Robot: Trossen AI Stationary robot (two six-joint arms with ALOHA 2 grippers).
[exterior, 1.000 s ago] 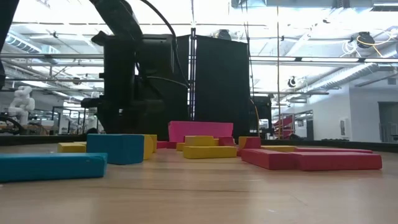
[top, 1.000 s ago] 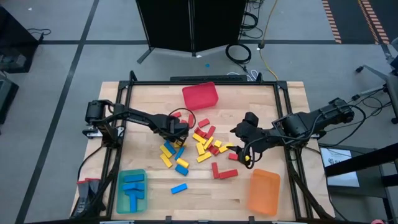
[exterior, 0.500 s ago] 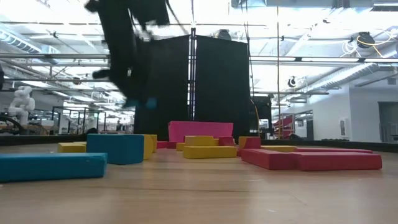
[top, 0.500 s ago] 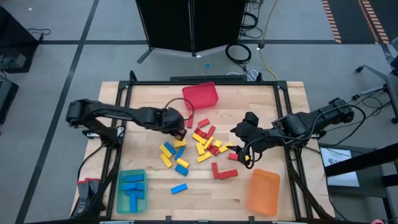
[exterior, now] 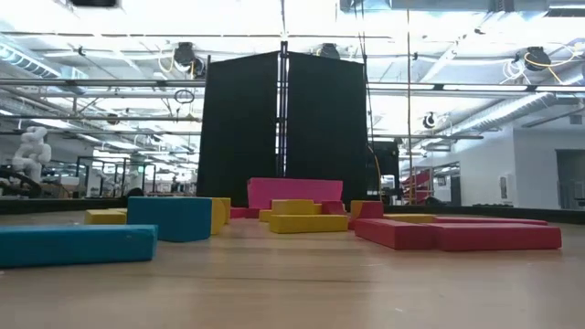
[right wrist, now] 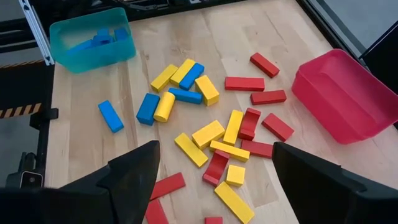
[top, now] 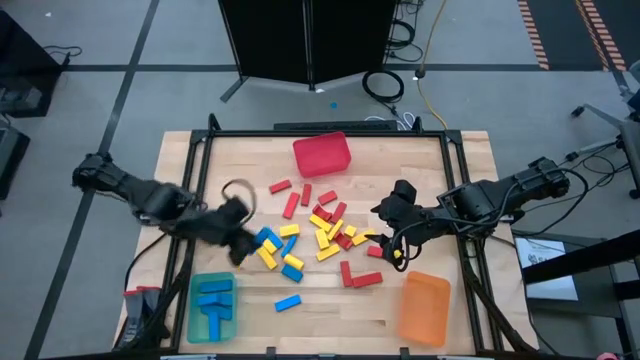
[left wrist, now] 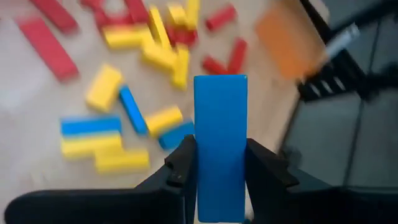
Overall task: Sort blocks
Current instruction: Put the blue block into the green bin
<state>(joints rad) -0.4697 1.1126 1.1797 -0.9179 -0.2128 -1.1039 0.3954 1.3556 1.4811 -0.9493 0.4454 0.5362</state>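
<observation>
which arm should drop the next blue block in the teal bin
Left. Its pincer is shut on a blue block and sits in the high view just above the teal bin, which holds other blue blocks. The right pincer is open and empty by the pile, nearer the orange bin.

Blurred: left gripper [top: 232,228] in the high view. Cut off at bottom edge: clamped blue block [left wrist: 220,146].

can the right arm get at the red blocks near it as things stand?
Probably yes. The right gripper is open and empty, at the pile's right edge, and the red blocks lie flat with nothing over them. The left gripper, shut on a blue block, is across the pile.
</observation>
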